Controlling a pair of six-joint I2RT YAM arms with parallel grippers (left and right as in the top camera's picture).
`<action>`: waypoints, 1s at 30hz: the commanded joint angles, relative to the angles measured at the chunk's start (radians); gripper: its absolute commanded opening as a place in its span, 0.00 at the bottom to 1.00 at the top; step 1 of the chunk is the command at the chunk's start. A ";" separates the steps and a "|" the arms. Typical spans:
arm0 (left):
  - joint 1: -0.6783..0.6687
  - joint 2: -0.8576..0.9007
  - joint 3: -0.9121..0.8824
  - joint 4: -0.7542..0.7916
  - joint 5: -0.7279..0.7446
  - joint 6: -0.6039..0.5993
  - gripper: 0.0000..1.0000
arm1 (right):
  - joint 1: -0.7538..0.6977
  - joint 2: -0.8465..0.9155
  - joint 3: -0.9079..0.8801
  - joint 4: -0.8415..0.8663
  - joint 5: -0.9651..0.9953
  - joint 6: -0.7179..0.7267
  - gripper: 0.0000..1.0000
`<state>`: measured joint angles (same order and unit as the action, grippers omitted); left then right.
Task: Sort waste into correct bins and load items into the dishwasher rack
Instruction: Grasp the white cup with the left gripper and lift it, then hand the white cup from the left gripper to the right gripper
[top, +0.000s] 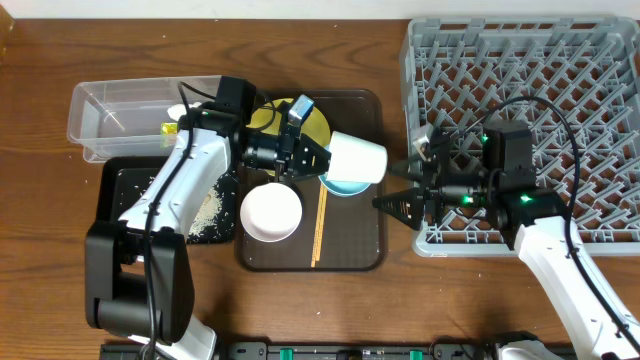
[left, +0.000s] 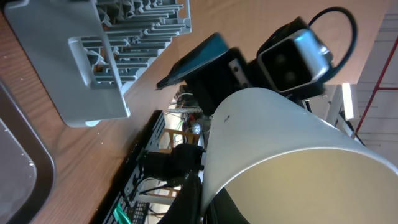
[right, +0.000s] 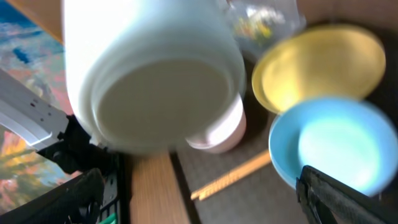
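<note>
Wooden table (top: 40, 300) | left pincer (top: 318, 160) grips cup (top: 358, 157) | right pincer (top: 395, 187) wide, just beside cup

The brown wooden table (top: 40, 200) carries four things directly: a clear tub (top: 88, 140) at the far left, a black tray (top: 112, 172) on its near side and apparently touching it, a brown serving tray (top: 365, 250) mid-table, and the grey rack (top: 600, 60) at the right.
</note>
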<state>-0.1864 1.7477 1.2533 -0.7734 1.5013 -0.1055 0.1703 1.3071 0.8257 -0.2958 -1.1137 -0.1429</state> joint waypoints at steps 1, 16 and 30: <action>-0.012 0.003 0.003 0.002 0.034 0.003 0.06 | 0.023 0.002 0.017 0.071 -0.082 0.032 0.97; -0.025 0.003 0.003 -0.006 0.040 -0.008 0.06 | 0.042 0.002 0.017 0.297 -0.140 0.140 0.89; -0.053 0.003 0.003 -0.006 0.040 -0.008 0.06 | 0.042 0.002 0.017 0.311 -0.140 0.143 0.63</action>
<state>-0.2375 1.7477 1.2533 -0.7780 1.5169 -0.1081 0.2073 1.3090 0.8257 0.0151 -1.2339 -0.0036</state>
